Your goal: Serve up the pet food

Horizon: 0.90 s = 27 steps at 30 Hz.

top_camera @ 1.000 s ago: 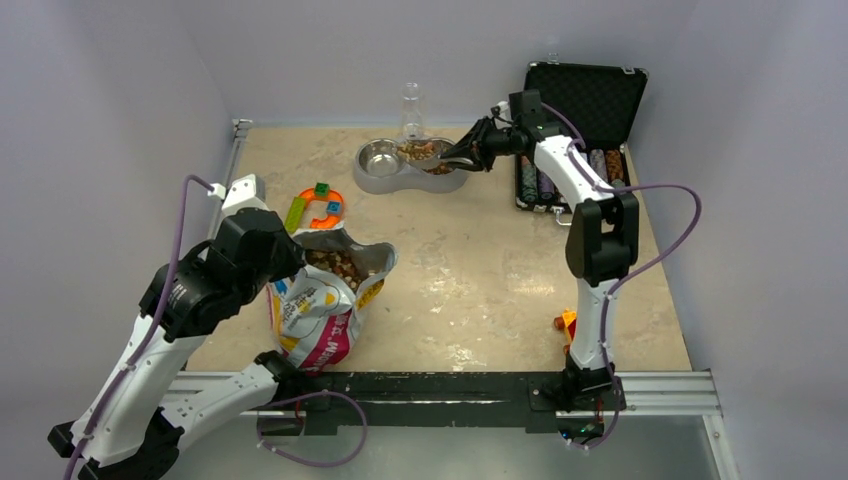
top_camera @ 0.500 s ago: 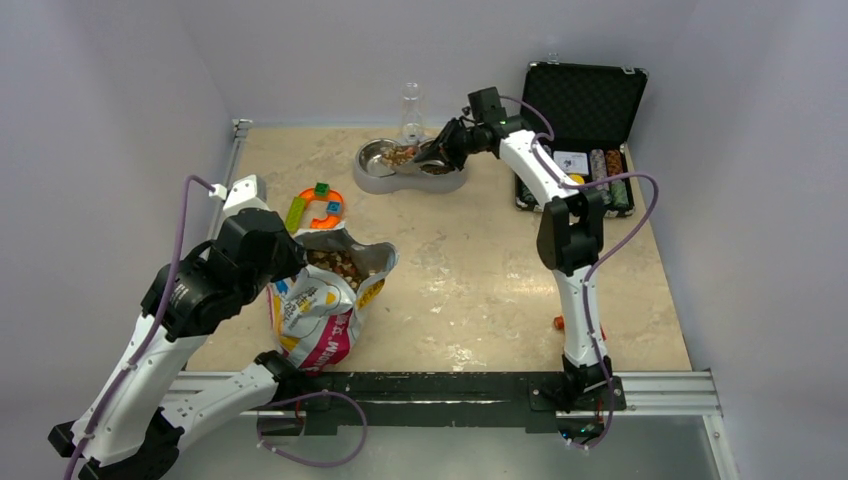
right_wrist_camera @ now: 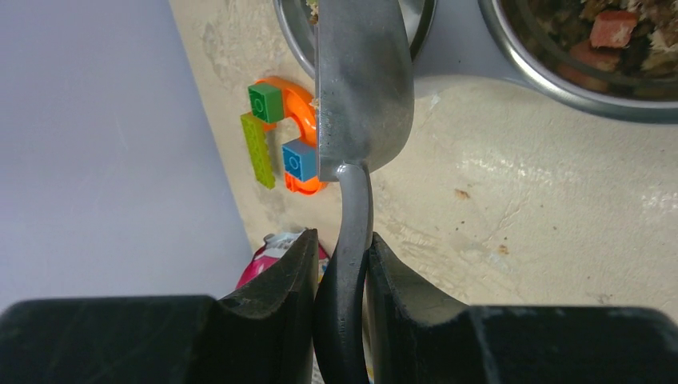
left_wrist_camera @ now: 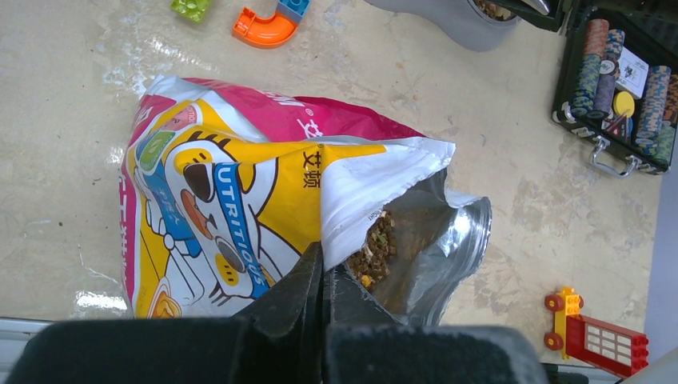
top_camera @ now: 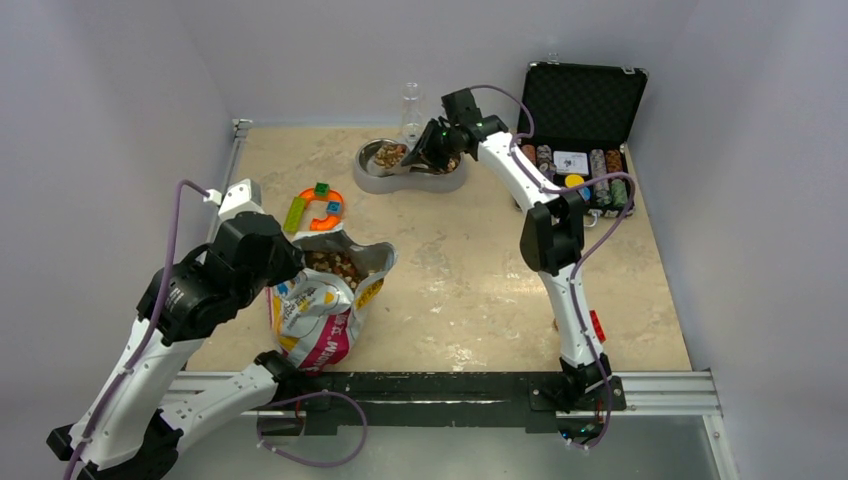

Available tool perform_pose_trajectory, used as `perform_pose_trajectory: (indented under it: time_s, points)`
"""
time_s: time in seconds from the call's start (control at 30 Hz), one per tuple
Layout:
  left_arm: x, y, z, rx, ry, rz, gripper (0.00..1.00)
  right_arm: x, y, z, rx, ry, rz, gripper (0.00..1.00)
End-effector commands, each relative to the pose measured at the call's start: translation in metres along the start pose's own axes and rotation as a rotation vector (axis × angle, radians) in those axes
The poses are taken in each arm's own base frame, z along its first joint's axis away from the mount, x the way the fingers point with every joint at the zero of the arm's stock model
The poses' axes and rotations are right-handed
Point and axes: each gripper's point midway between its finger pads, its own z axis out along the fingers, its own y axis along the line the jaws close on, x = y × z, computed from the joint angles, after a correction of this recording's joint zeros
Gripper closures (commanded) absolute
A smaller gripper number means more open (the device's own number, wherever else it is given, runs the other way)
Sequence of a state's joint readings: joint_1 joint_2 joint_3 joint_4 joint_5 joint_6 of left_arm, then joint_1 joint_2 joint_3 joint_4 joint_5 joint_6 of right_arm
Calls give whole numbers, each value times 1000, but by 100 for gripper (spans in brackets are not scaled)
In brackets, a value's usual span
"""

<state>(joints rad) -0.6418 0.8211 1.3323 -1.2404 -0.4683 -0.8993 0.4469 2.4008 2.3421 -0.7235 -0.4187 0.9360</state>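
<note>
The pet food is brown kibble: some lies in the open printed foil bag, seen in the top view and the left wrist view. My left gripper is shut on the bag's rim and holds the mouth open. More kibble sits in both steel bowls of the grey double feeder, in the left bowl and the right bowl. My right gripper is shut on the grey handle of a metal scoop, whose back faces the camera over the left bowl.
An open black case with stacked poker chips stands at the back right. A clear bottle stands behind the feeder. Orange, green and blue toy bricks lie left of centre. A red and yellow toy lies near the right arm's base.
My right gripper has carried the scoop leftward from the right bowl to over the left bowl, and kibble now shows in the left bowl. The left arm and bag have stayed put.
</note>
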Motion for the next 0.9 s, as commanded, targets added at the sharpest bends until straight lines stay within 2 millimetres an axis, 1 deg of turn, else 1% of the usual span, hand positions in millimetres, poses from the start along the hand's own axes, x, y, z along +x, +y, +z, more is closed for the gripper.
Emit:
perform_pose_trajectory:
  time_s: [0.0, 0.1, 0.37, 0.5, 0.67, 0.77, 0.87]
  points:
    - [15, 23, -6, -71, 56, 28, 100, -18, 20, -5, -12, -121, -161, 100]
    - [18, 23, -7, -71, 67, 23, 100, -18, 21, -1, 12, -155, -248, 100]
    - [23, 25, -7, -79, 92, 10, 100, -17, 19, 9, 68, -208, -385, 100]
    - [25, 25, -8, -81, 101, 5, 100, -16, 19, 12, 95, -230, -449, 100]
    - [26, 25, -8, -81, 105, -3, 100, -16, 22, 14, 144, -273, -573, 100]
    - [26, 25, -8, -80, 104, -10, 100, -13, 17, 18, 188, -279, -638, 100]
    - [27, 24, -8, -79, 109, -14, 100, -14, 7, 20, 239, -283, -662, 100]
